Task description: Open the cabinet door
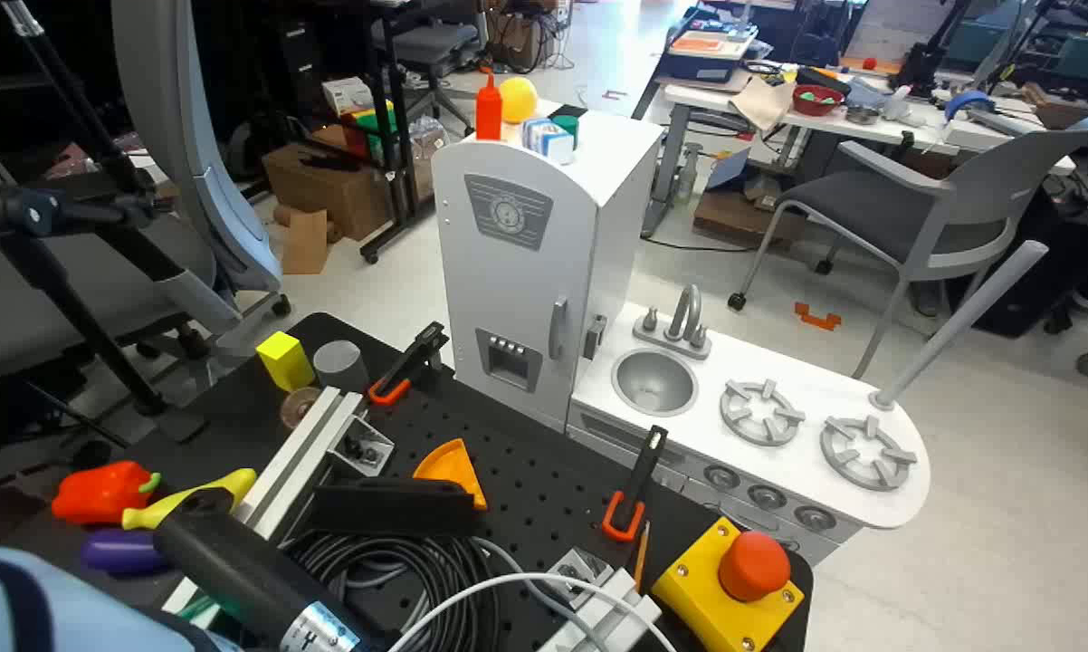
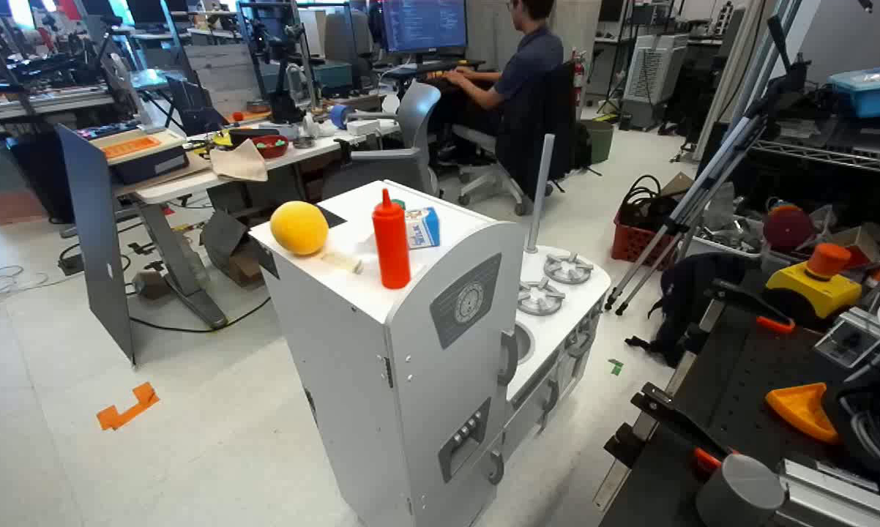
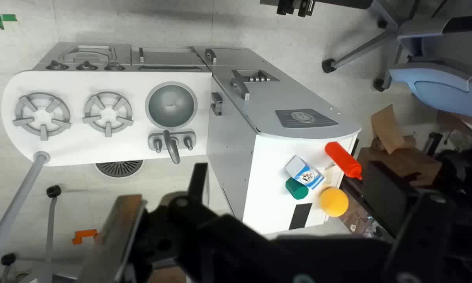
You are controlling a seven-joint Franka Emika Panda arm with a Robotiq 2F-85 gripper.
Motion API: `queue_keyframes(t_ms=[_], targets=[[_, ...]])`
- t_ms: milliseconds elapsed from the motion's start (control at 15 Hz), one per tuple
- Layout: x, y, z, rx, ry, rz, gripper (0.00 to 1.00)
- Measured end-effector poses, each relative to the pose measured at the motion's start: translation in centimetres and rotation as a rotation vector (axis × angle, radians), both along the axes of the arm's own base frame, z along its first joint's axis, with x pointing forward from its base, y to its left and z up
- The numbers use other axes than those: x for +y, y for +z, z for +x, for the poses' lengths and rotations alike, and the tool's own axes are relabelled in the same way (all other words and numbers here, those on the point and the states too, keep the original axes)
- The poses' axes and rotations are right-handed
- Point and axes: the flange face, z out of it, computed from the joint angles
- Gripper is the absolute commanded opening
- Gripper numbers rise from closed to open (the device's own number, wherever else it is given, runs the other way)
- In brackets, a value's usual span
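The cabinet door [image 1: 519,281] is the tall white-grey front panel of the toy kitchen's tall unit. It has a rounded top, a grey badge and a dark dispenser patch. It looks shut against the unit in both exterior views, where it also shows from its hinge side [image 2: 429,373]. Its grey upright handle [image 1: 558,329] sits near the edge beside the sink; the handle also shows in the wrist view [image 3: 240,87]. My gripper [image 3: 290,173] shows only in the wrist view. Its black fingers are wide apart with nothing held between them. The door lies beyond the fingers, apart from them.
A red bottle [image 2: 391,241], a yellow ball [image 2: 299,228], a blue-white carton [image 2: 422,227] and a green piece [image 3: 297,188] stand on the tall unit. The sink counter [image 1: 834,380] adjoins it. A black pegboard table [image 1: 535,489] with clamps and a yellow stop-button box [image 1: 689,584] faces the door.
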Motion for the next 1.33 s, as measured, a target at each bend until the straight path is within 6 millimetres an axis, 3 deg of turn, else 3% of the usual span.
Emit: queue_keyframes(t_ms=[400,667,933,1333], targets=[[0.1,-0.1,0.2,0.008,-0.008,-0.006,1.0],[1.5,-2.2,3.0,0.088,-0.046,-0.025,1.0],[4.9,-7.3,8.6,0.219,-0.109,-0.071,1.0],[9.2,-17.1,15.8,0.315,-0.214,-0.135,1.0]])
